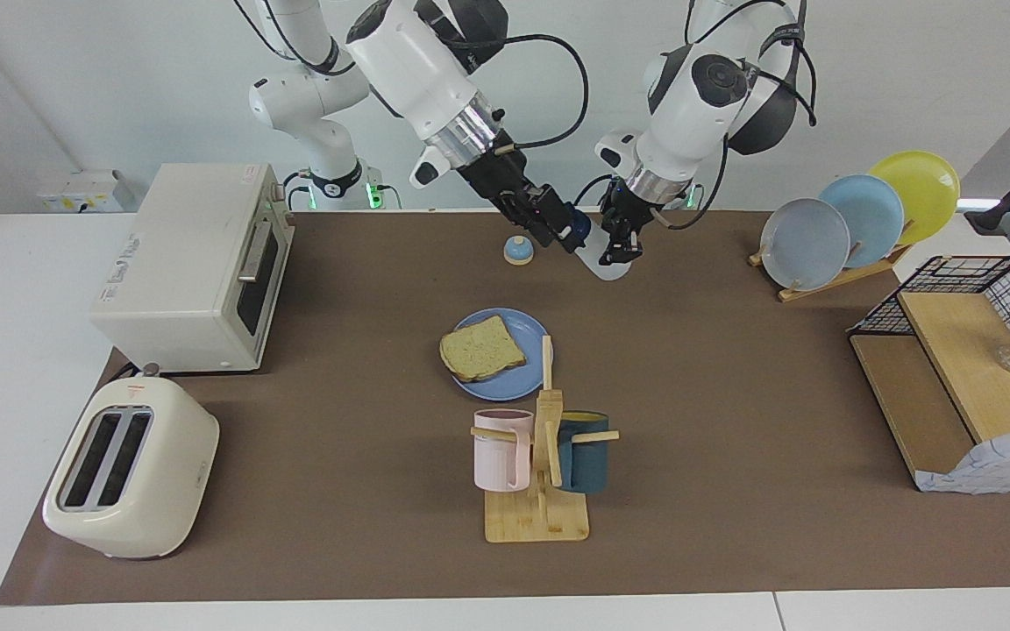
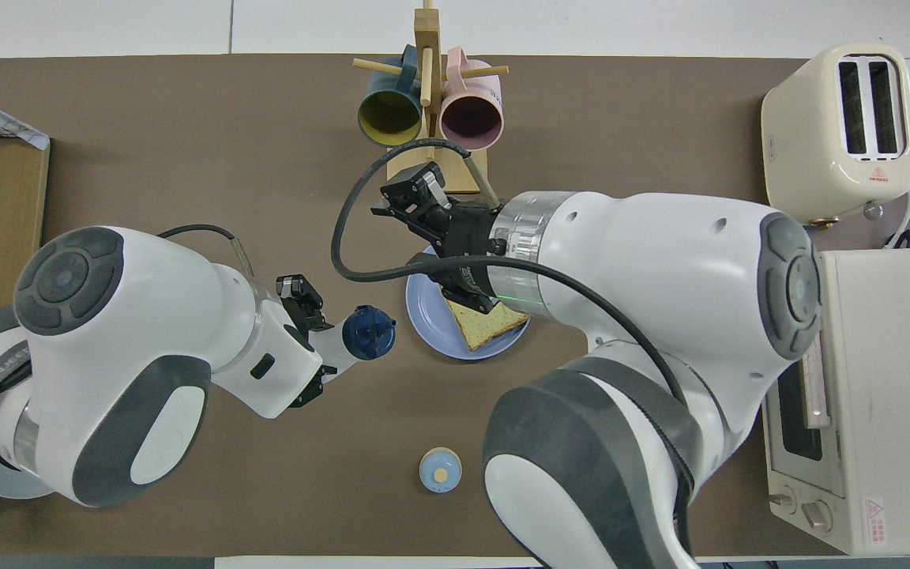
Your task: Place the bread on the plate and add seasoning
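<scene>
Your left gripper [image 1: 623,254] is clamping the seasoning [image 1: 603,256] in closed jaws, tilted above the surface [image 1: 733,394]. Your right gripper [image 1: 568,237], jaws parted and empty, is hanging higher up, away from its cap. The bread [image 1: 481,348] is lying on the plate [image 1: 514,381].

Both arms up in the air, wrists tipped toward each other. Left gripper [image 1: 621,254] [image 2: 321,348] angled down and clamped on the seasoning [image 1: 600,259] [image 2: 360,336], bottle body pinched between the fingers, blue cap poking out past the fingertips. Right gripper [image 1: 560,232] [image 2: 407,197] slanted down higher than that cap and away from it, fingers spread, nothing between them.
</scene>
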`<state>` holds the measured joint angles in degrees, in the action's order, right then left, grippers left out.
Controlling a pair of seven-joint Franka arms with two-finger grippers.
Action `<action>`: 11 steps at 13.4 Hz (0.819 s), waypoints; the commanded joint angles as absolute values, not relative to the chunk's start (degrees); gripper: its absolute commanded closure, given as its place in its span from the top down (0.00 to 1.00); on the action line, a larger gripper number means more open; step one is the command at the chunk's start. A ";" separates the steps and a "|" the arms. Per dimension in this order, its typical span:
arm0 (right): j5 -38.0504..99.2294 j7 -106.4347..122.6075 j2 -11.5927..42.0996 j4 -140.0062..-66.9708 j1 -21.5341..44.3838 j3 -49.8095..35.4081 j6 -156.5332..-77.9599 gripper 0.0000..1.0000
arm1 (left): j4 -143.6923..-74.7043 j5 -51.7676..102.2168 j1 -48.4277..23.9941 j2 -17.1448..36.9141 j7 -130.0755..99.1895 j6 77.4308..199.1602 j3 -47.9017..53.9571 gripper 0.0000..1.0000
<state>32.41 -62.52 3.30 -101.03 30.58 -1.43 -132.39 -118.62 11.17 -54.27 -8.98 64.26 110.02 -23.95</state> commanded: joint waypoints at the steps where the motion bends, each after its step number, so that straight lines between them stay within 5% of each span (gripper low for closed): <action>1: 25.36 -49.45 1.67 -101.17 24.90 -1.49 -121.17 1.00 | -118.57 9.85 -54.49 -9.67 63.29 110.12 -24.35 0.00; 5: 17.49 -24.21 0.27 -99.68 12.42 -1.49 -105.85 1.00 | -113.82 -2.00 -54.84 -7.03 50.20 109.34 -21.10 0.00; 11: 3.62 -12.69 -2.19 -93.51 6.51 -1.14 -87.38 1.00 | -101.80 -13.78 -56.59 3.14 41.76 98.46 -18.02 0.00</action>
